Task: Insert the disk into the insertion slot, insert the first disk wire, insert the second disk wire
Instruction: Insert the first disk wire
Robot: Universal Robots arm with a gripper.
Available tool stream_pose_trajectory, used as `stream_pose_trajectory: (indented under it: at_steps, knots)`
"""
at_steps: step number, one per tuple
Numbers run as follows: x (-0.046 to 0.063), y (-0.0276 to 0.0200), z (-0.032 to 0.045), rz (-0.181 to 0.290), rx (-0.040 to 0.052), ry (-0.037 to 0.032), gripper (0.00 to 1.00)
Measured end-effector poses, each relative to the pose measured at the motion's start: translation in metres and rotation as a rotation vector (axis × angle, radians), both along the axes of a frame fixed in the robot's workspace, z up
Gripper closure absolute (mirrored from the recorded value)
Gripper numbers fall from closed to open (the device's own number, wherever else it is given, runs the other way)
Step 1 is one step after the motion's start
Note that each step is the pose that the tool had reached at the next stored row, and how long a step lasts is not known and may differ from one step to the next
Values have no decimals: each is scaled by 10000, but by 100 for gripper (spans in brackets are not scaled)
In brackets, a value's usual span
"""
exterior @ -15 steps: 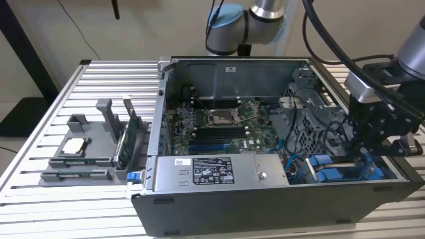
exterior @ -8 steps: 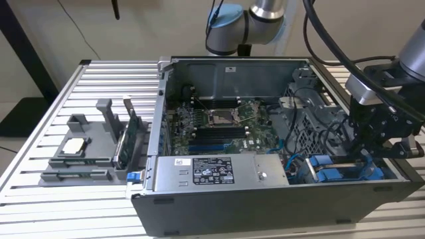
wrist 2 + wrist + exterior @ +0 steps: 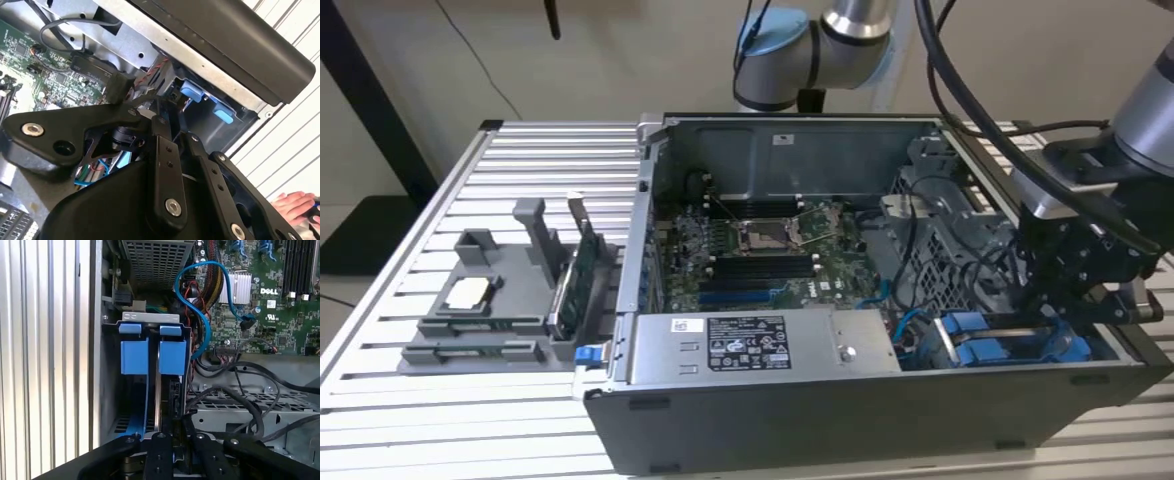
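Up close in the second wrist view, the gripper (image 3: 159, 117) has its black linkage reaching down into the corner of the open computer case (image 3: 854, 425). In the exterior view that is the corner toward the exterior view's right, just past the power supply (image 3: 747, 345). The gripper is nearly closed, most likely pinching something; its tip is buried among dark parts.

Now the disk (image 3: 135, 356): its bright blue carrier stands upright inside the insertion slot (image 3: 110, 385), the 2 blue handle tabs side by side at the bay's mouth. It looks fully seated, so I would call step 1 of 3 done.

The wires are less certain. A blue cable (image 3: 227, 290) loops off the motherboard (image 3: 280, 295) and drops in beside the carrier, but its end is hidden. A tangle of black cables (image 3: 235, 382) lies across the metal cage next to the bay. I see no plug clearly home on the disk, so both wire steps read as open, with the gripper right at the disk's end.

A person's hand (image 3: 295, 205) rests on the slatted worktop (image 3: 520, 160), outside the case.
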State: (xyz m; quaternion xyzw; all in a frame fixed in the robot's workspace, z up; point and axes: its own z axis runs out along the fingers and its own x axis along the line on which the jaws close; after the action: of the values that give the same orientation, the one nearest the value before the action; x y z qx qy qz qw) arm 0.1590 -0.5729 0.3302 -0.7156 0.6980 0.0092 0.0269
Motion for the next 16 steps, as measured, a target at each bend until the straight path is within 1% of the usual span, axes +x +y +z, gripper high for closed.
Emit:
stream_pose_trajectory:
  at_steps: [1, 2, 4, 10, 16]
  knots:
    - [0, 0, -1, -1, 5, -1, 80]
    - [0, 0, 2, 0, 6, -2, 74]
    - [0, 1, 25, 0, 9, -2, 74]
    - [1, 1, 153, 1, 0, -1, 74]
    - [1, 1, 251, 1, 1, -2, 74]
